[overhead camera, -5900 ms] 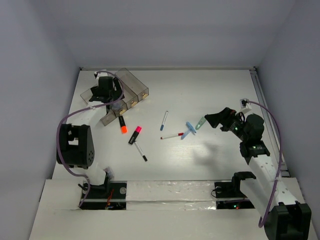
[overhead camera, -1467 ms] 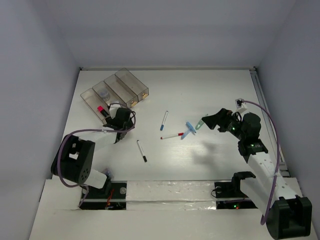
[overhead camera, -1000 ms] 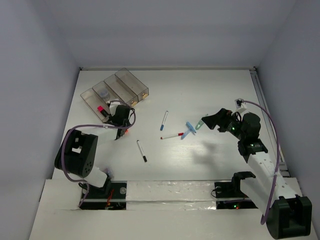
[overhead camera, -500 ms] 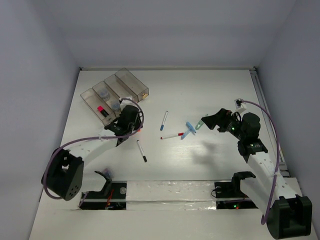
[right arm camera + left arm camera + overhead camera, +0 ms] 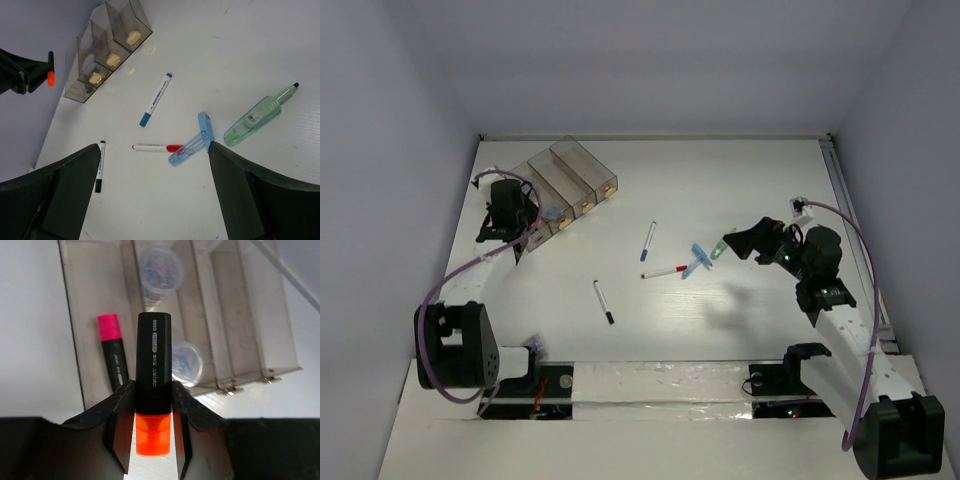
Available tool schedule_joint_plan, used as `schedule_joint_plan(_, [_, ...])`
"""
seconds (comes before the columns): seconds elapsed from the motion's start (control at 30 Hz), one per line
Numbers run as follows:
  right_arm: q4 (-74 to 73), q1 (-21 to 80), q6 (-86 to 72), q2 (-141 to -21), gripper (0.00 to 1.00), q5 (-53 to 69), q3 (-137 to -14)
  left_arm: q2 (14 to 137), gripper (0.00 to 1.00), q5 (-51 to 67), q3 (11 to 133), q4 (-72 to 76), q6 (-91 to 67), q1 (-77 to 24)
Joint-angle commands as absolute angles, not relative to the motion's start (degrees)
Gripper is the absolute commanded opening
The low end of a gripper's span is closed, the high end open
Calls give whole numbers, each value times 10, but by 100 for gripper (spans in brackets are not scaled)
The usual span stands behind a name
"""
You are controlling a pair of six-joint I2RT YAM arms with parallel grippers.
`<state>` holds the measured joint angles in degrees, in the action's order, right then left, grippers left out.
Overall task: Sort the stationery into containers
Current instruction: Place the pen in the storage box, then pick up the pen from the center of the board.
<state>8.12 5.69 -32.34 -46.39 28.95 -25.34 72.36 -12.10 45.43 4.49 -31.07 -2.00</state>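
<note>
The row of four bins (image 5: 250, 315) lies below the left gripper (image 5: 153, 395), which is clamped on an orange highlighter (image 5: 153, 365) running along the bins' length with its orange end toward the wrist, while the right gripper (image 5: 154, 147) gapes wide with nothing in it, a pink highlighter (image 5: 114, 352) lies in the end bin and two rolls (image 5: 161, 265) lie in the next.

We find the white desk (image 5: 740, 190) brightly and evenly lit from overhead, with one soft grey shadow lying on it beside the right arm (image 5: 835, 325). In the left wrist view the orange highlighter (image 5: 154, 390) is sharp enough for its print to read, while the right pincer (image 5: 155, 150) frames its own view with dark, unfocused fingers.
</note>
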Motion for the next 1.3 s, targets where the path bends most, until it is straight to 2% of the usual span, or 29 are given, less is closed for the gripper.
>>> schedule_joint_plan(0.0, [100, 62, -314, -449, 95, 290, -263, 768, 8, -107, 498, 57, -320, 3])
schedule_joint_plan(0.23, [98, 62, -313, -445, 95, 287, -262, 819, 9, -157, 519, 49, -308, 35])
schedule_joint_plan(0.33, [99, 62, -314, -449, 95, 288, -262, 834, 12, -173, 521, 45, -305, 35])
schedule_joint_plan(0.43, [102, 62, -315, -449, 95, 290, -261, 845, 20, -181, 527, 42, -296, 35])
schedule_joint_plan(0.47, [104, 62, -316, -449, 97, 291, -260, 846, 30, -179, 529, 42, -294, 35])
schedule_joint_plan(0.6, [119, 75, -312, -461, 100, 290, -256, 824, 57, -161, 530, 52, -290, 35])
schedule_joint_plan(0.7, [112, 106, -293, -486, 100, 263, -265, 778, 64, -145, 526, 62, -286, 13])
schedule_joint_plan(0.77, [106, 133, -280, -497, 100, 230, -274, 740, 64, -148, 527, 60, -280, -26])
schedule_joint_plan(0.87, [87, 192, -254, -520, 91, 177, -293, 685, 63, -162, 515, 48, -279, -112])
schedule_joint_plan(0.9, [80, 218, -245, -527, 81, 167, -298, 671, 61, -163, 495, 43, -281, -135])
schedule_joint_plan(1.0, [58, 245, -231, -560, 75, 127, -322, 610, 59, -157, 428, 35, -305, -204])
schedule_joint_plan(1.03, [51, 261, -229, -570, 65, 118, -331, 576, 58, -156, 409, 28, -314, -214])
schedule_joint_plan(1.13, [26, 294, -228, -622, 49, 77, -373, 505, 57, -146, 325, 25, -354, -248])
schedule_joint_plan(1.2, [13, 342, -231, -674, 44, 34, -413, 479, 57, -124, 281, 23, -371, -258])
schedule_joint_plan(1.27, [4, 386, -233, -719, 45, -16, -447, 455, 57, -110, 261, 18, -393, -266])
